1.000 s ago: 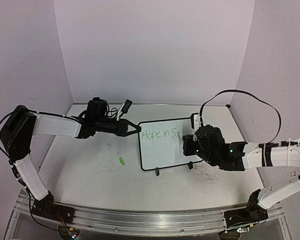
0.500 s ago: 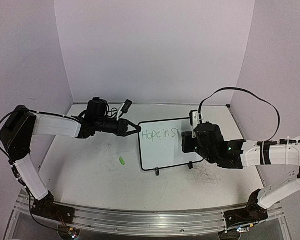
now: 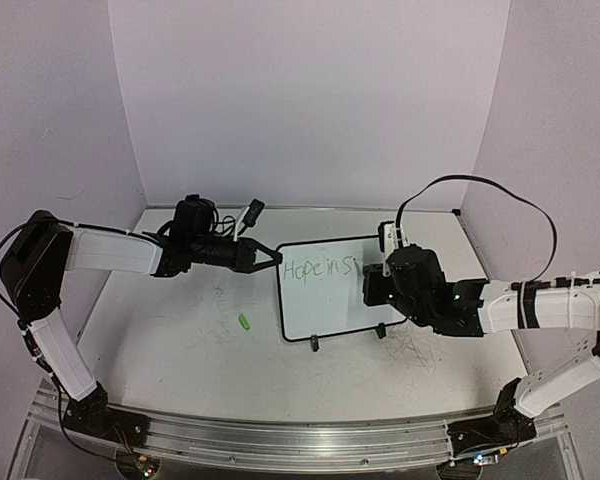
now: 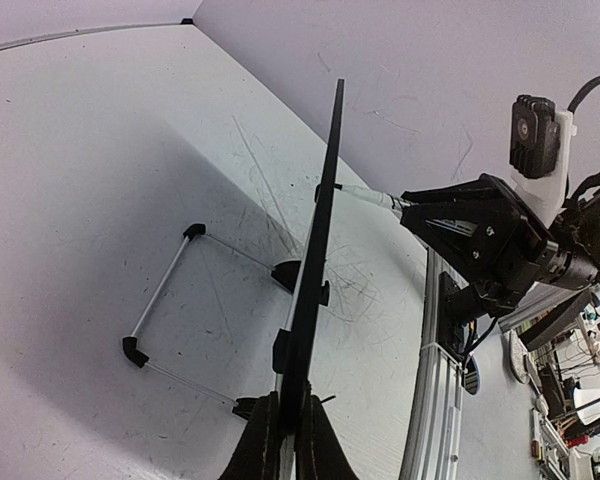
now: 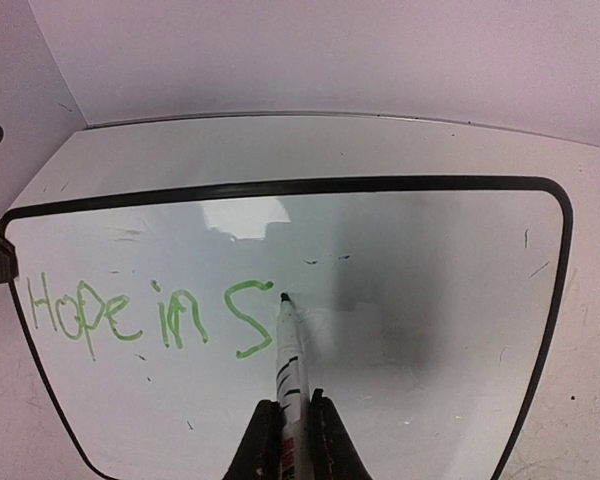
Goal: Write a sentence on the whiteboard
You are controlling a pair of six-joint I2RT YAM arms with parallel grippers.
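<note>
The whiteboard (image 3: pixel 325 290) stands mid-table on two black feet, its black frame showing edge-on in the left wrist view (image 4: pixel 320 230). My left gripper (image 3: pixel 270 257) is shut on the board's left edge (image 4: pixel 290 430). Green lettering (image 5: pixel 140 318) on it reads "Hope in S"; it also shows in the top view (image 3: pixel 320 268). My right gripper (image 5: pixel 292 425) is shut on a white marker (image 5: pixel 288 370), whose tip (image 5: pixel 283 297) is at the board just right of the "S". In the top view the right gripper (image 3: pixel 373 283) covers the board's right part.
A small green marker cap (image 3: pixel 244 321) lies on the table left of the board. The board's wire stand (image 4: pixel 170 300) reaches out behind it. Old scribble marks (image 3: pixel 415 350) stain the table. Walls close in on three sides.
My right gripper with the marker has moved only slightly; the tip is now just right of the top of the "S". The left arm has not moved.
</note>
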